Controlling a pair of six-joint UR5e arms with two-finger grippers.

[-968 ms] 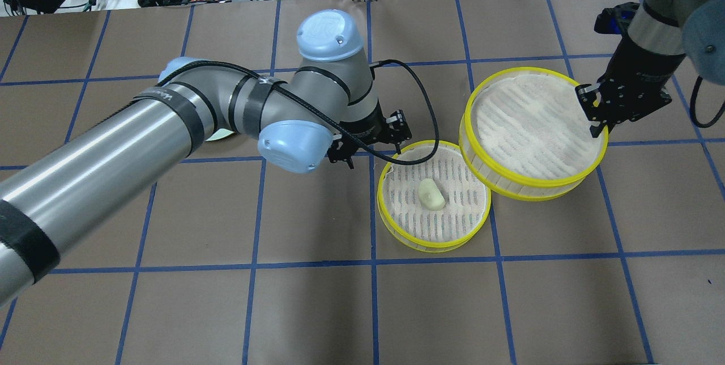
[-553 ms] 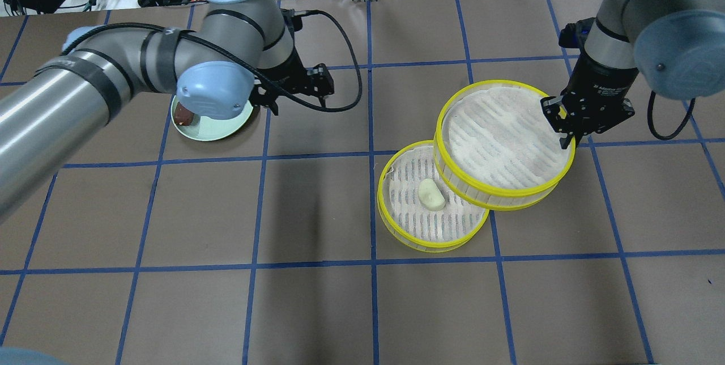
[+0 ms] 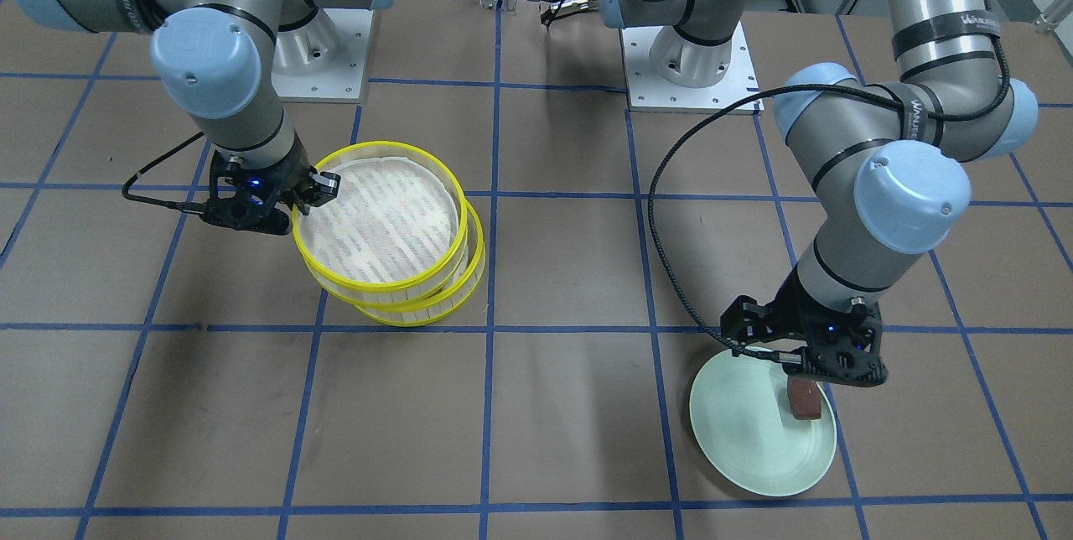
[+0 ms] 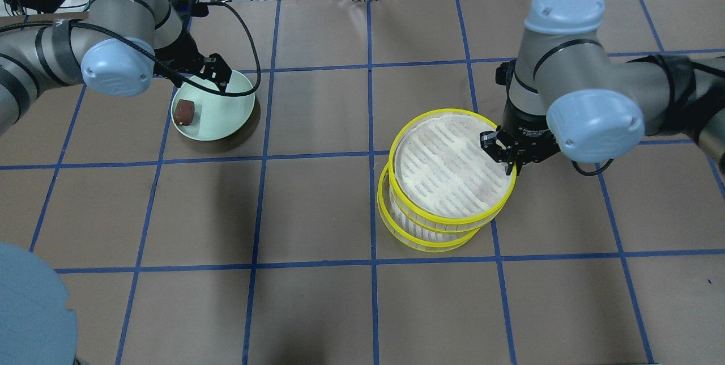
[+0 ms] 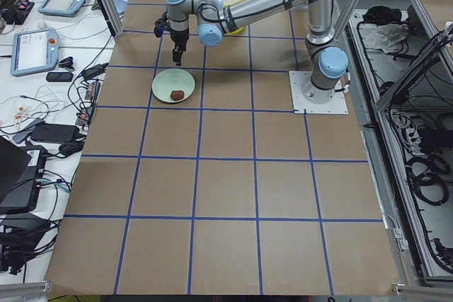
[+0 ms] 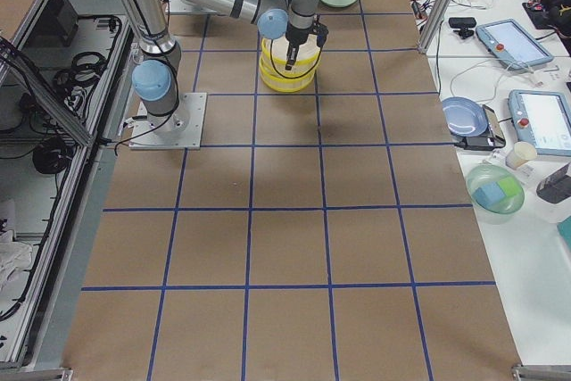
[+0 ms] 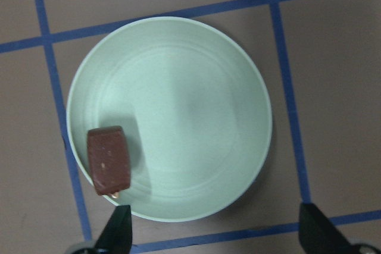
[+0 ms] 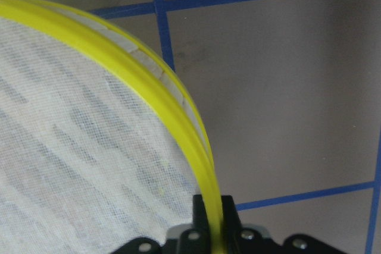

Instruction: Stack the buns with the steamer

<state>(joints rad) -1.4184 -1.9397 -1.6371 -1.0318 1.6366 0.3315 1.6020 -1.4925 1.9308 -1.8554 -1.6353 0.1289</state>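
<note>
1. We see the grey left arm (image 4: 39,62), with pale blue joint caps, stretched to the far left, its wrist pointing straight down.
2. Its black two-finger left gripper (image 4: 220,79) hangs with fingers spread wide.
3. The matching right arm (image 4: 645,84) bends in from the right, wrist vertical.
4. The right gripper (image 4: 508,162) is clamped on the yellow rim of the upper round steamer tier (image 4: 447,166), one finger inside and one outside.

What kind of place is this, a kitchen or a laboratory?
Most likely a robotics lab, not a kitchen. The table is covered in brown paper with a blue tape grid, teach pendants lie on the side bench, and each arm stands on a metal base plate.
</note>
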